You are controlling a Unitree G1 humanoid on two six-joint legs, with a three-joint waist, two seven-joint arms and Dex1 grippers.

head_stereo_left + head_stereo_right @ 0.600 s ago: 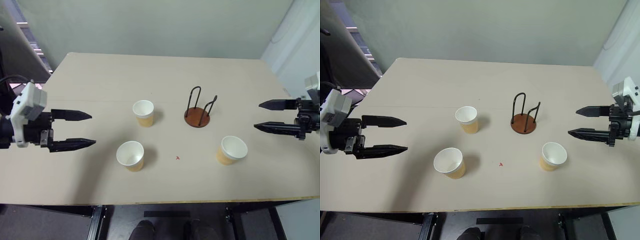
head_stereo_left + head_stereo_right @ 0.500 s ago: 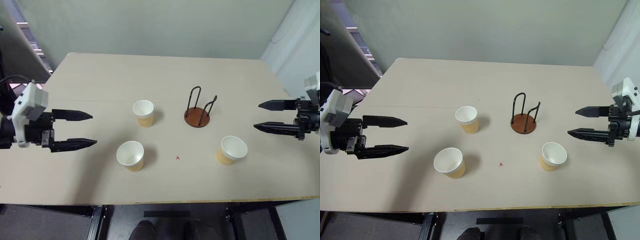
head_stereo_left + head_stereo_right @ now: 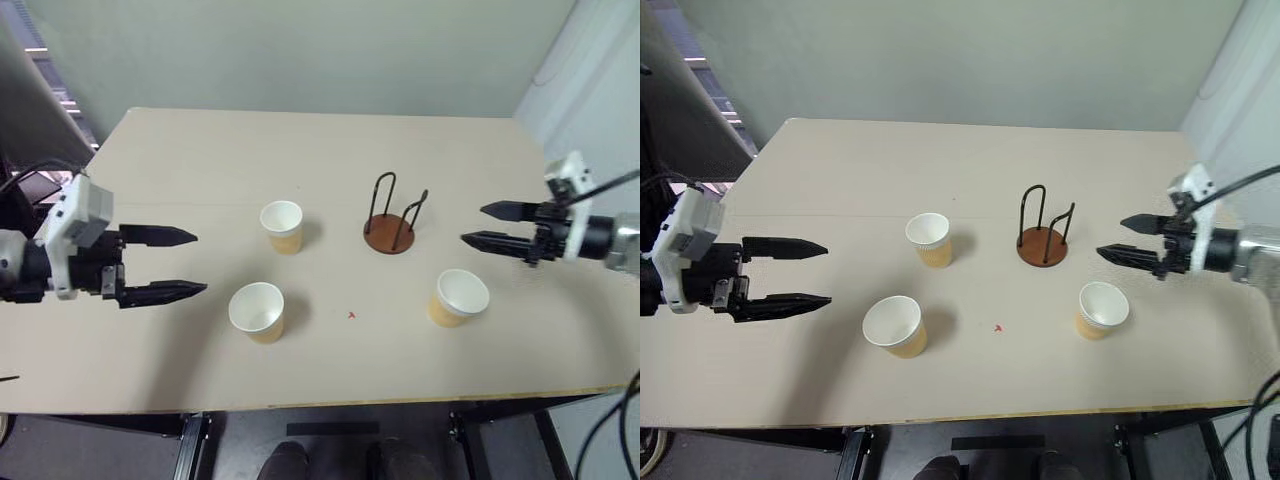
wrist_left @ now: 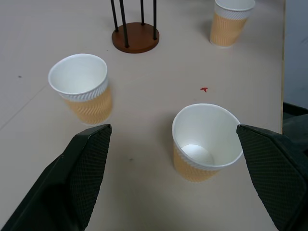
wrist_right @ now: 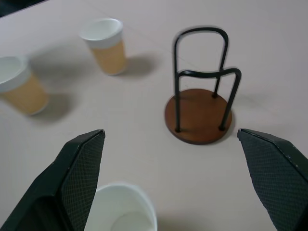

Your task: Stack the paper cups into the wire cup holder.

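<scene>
Cups (image 3: 281, 226) (image 3: 257, 311) (image 3: 461, 297) sit apart on your table (image 3: 200, 160), wire holder (image 3: 392, 216) empty between them. Your left gripper (image 3: 175, 264) and right gripper (image 3: 492, 225) hover spread wide, holding nothing.

From my station I can read no text, label, brand or number anywhere. The only sign I can make out is a tiny red mark (image 3: 351, 315) on the bare worktop (image 3: 200, 160), and I cannot tell whether it is a letter or just a tick. The paper cups (image 3: 258, 311) carry a plain ribbed pattern with no print.
</scene>
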